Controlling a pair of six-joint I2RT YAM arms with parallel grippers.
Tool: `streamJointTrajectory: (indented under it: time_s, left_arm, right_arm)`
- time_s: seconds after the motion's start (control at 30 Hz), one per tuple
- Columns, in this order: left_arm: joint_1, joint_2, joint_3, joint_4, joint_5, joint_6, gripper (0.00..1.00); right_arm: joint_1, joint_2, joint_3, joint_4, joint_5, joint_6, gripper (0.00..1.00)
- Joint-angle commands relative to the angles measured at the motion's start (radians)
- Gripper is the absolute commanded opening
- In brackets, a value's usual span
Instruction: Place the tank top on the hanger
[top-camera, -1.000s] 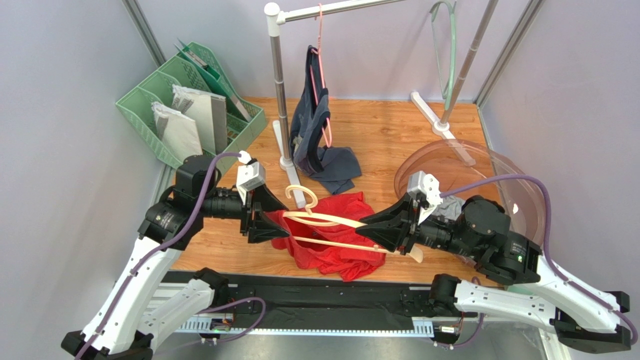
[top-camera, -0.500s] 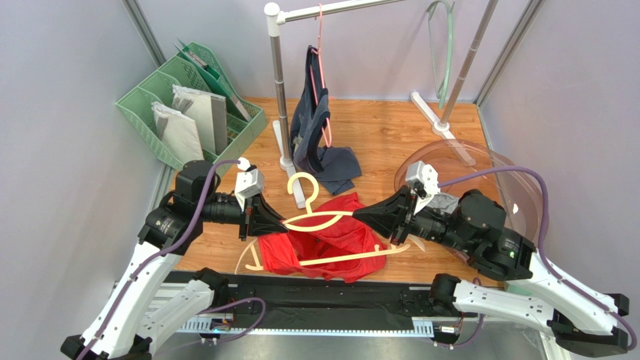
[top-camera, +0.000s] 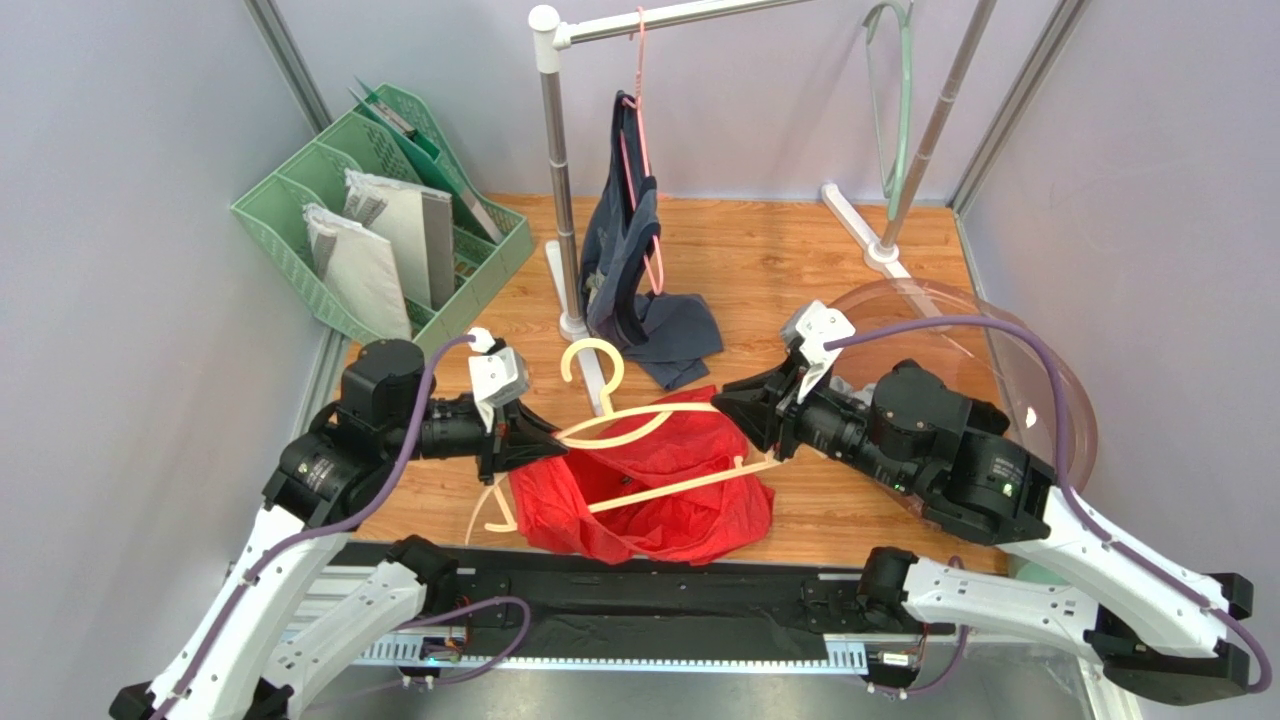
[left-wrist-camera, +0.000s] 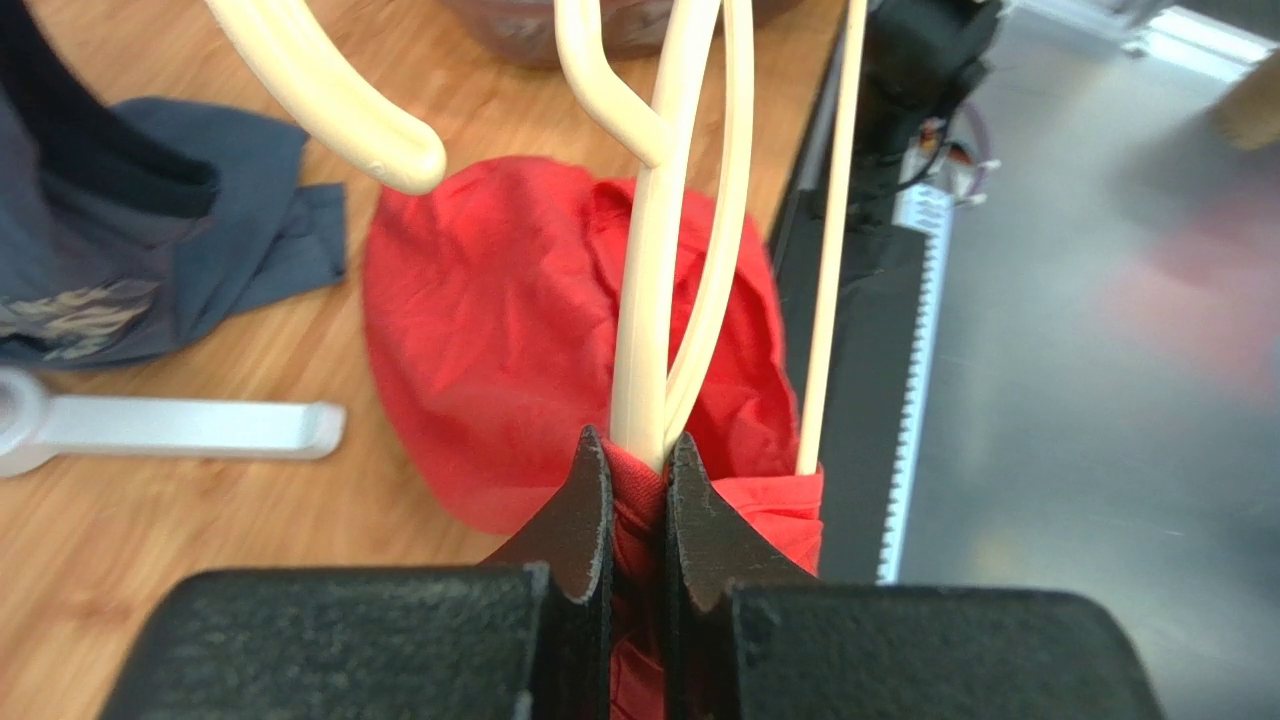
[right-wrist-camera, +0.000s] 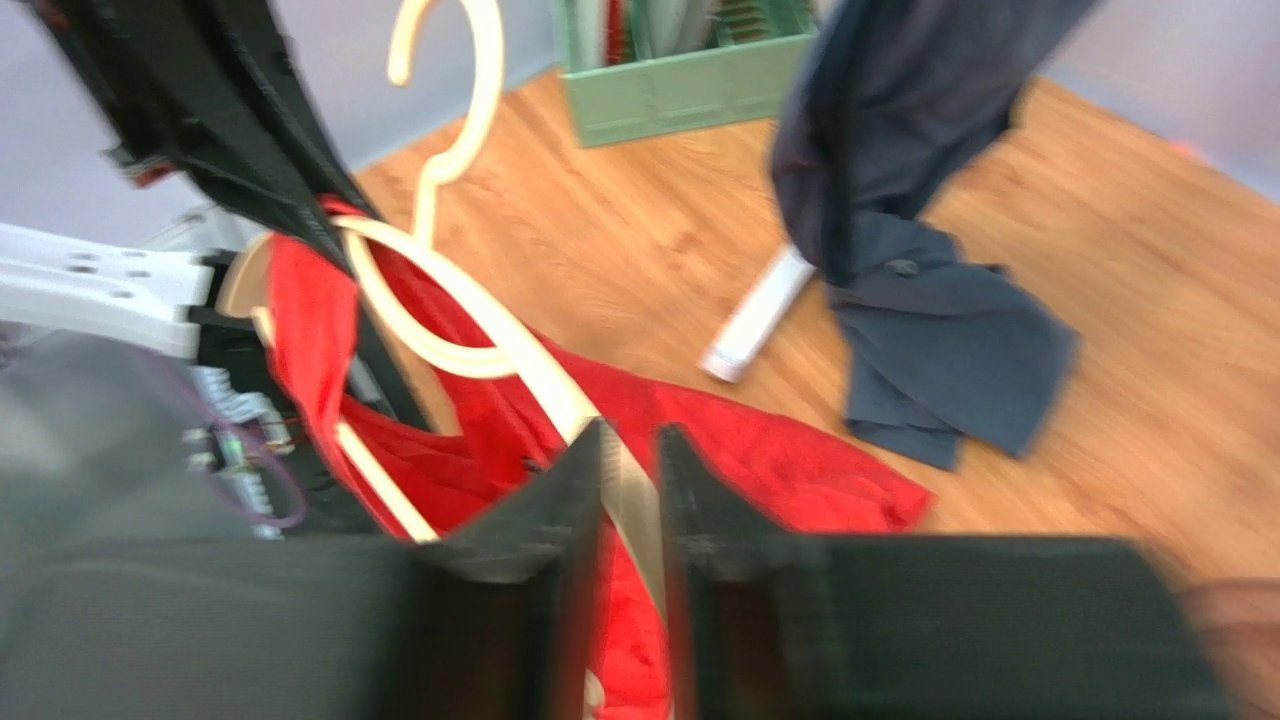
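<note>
Hanger (left-wrist-camera: 646, 330) held crosswise above the near edge of the desk (top-camera: 751, 285), long axis running left to right between the two arms, hook pointing far-left. Left pincer (left-wrist-camera: 639, 443) is pressed together on a fold of the tank top (top-camera: 691, 525) at the hanger's left tip (red cloth shows between the jaws), and right pincer (right-wrist-camera: 628, 443) holds the hanger's right shoulder. Most of the top sags below the bar, nearer the left arm, so dressing the right shoulder looks the likely next job
</note>
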Motion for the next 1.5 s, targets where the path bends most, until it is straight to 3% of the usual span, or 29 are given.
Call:
streamJointTrajectory:
  time_s: [0.0,0.07,0.23,0.47,0.73,1.1,1.47]
  left_arm:
    - [-0.056,0.016,-0.008,0.032,-0.185,0.055,0.0]
    - [-0.081,0.024,-0.013,0.032,-0.273,0.06,0.0]
    - [-0.096,-0.011,-0.04,0.054,-0.536,0.048,0.0]
    - [-0.096,-0.057,-0.066,0.074,-0.563,0.034,0.0]
    - [-0.096,-0.062,-0.088,0.095,-0.58,0.011,0.0]
    - [-0.096,-0.093,-0.106,0.104,-0.572,-0.006,0.0]
    - [-0.096,-0.105,-0.115,0.114,-0.562,-0.012,0.0]
  right_arm:
    - [-0.011,-0.007,0.137,-0.113,0.188,-0.03,0.33]
    - [-0.011,0.004,0.178,-0.176,0.258,-0.015,0.48]
    - [-0.014,0.012,0.226,-0.323,0.323,0.109,0.62]
    - [-0.014,-0.023,0.053,-0.415,0.257,0.371,0.78]
    - [-0.013,-0.125,-0.329,-0.233,0.142,0.632,0.77]
    - [-0.024,0.148,-0.355,-0.153,0.304,0.608,0.74]
    - [-0.088,0.252,-0.394,-0.035,0.312,0.594,0.66]
